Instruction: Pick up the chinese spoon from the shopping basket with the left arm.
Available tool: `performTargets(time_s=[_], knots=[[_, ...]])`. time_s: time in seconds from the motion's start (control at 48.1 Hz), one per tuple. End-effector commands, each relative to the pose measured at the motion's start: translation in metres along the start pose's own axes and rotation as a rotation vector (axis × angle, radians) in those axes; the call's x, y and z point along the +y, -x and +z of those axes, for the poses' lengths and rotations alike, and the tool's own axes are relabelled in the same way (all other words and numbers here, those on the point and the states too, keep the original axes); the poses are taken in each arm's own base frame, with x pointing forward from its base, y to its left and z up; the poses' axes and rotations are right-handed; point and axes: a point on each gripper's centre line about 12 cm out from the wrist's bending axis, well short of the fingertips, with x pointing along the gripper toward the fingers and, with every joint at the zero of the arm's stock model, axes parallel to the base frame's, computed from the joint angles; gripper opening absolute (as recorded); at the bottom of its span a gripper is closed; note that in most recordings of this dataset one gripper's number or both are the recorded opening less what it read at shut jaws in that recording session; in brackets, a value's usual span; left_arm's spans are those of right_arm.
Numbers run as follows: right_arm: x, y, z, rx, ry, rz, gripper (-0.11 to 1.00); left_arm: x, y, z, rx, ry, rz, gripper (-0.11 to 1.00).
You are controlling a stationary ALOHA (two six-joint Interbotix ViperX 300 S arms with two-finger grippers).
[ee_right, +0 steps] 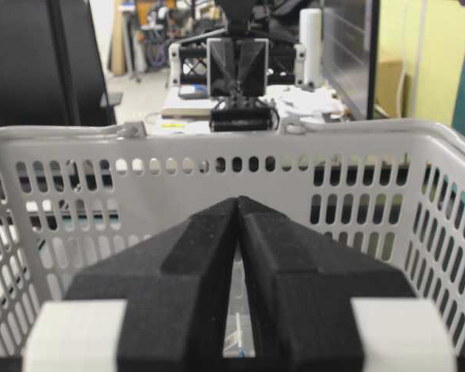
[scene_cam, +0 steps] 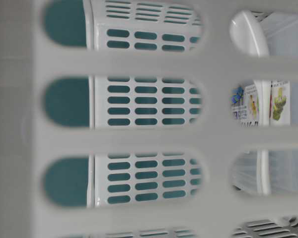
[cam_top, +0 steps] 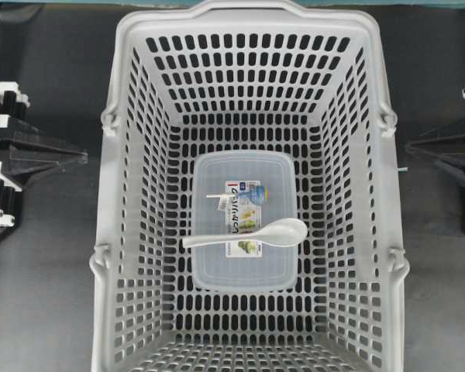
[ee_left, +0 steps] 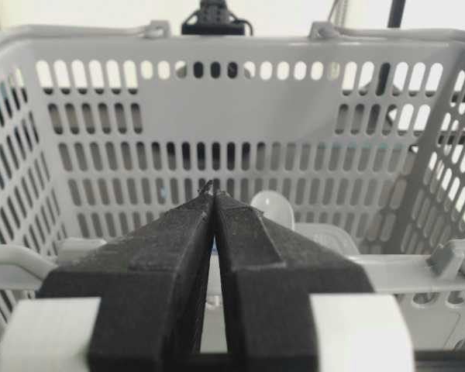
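Observation:
The chinese spoon (cam_top: 252, 235) is glossy white and lies across the lid of a clear food box inside the shopping basket (cam_top: 128, 155); its bowl points right and its handle left. In the left wrist view the spoon's bowl (ee_left: 273, 209) peeks over the near basket rim, just right of my left gripper (ee_left: 213, 191), whose jaws are shut and empty. From overhead the left gripper (cam_top: 83, 157) sits outside the basket's left wall. My right gripper (ee_right: 238, 200) is shut on nothing, and overhead it (cam_top: 410, 146) rests outside the right wall. At table level the spoon (scene_cam: 248, 34) shows through the slots.
The clear lidded box (cam_top: 242, 221) with a printed label covers the middle of the basket floor under the spoon. The basket's tall slotted walls (ee_left: 217, 139) and hinged handles (cam_top: 108, 122) stand between both grippers and the spoon. A dark tabletop (cam_top: 46, 294) surrounds the basket.

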Motion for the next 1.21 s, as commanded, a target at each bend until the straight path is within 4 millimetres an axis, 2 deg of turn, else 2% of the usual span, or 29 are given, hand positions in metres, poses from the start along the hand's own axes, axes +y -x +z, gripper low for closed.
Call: performTargets(time_s=[0.0, 0.083, 0.208, 0.353, 0.457, 0.707, 0.81, 1.039, 1.185], knots=[[-0.002, -0.001, 0.009, -0.028, -0.013, -0.011, 0.01, -0.002, 0.0, 0.015, -0.023, -0.031, -0.016, 0.06], [-0.006, 0.0, 0.012, -0.042, -0.015, -0.032, 0.0, -0.001, 0.005, 0.025, -0.035, -0.033, -0.008, 0.0], [-0.007, 0.005, 0.018, -0.069, -0.014, -0.036, 0.0, 0.0, 0.01, 0.048, -0.046, -0.026, -0.002, 0.0], [-0.006, 0.01, 0.025, -0.089, -0.017, -0.034, 0.0, 0.001, 0.007, 0.067, 0.067, -0.005, 0.006, 0.0], [-0.004, 0.011, 0.027, -0.056, -0.018, -0.021, 0.0, 0.0, -0.004, 0.078, 0.146, 0.0, 0.005, 0.0], [0.005, 0.013, 0.028, 0.051, -0.022, 0.029, 0.0, -0.003, -0.06, 0.101, 0.339, -0.018, -0.006, 0.0], [0.009, 0.015, 0.024, 0.097, -0.021, 0.046, 0.0, -0.007, -0.089, 0.1, 0.455, -0.023, -0.015, 0.0], [0.008, 0.017, 0.022, 0.125, -0.016, 0.044, 0.03, -0.014, -0.14, 0.08, 0.636, -0.02, -0.025, 0.0], [0.007, 0.017, 0.019, 0.145, -0.017, 0.04, 0.24, -0.018, -0.167, 0.058, 0.757, -0.025, -0.029, 0.0]])
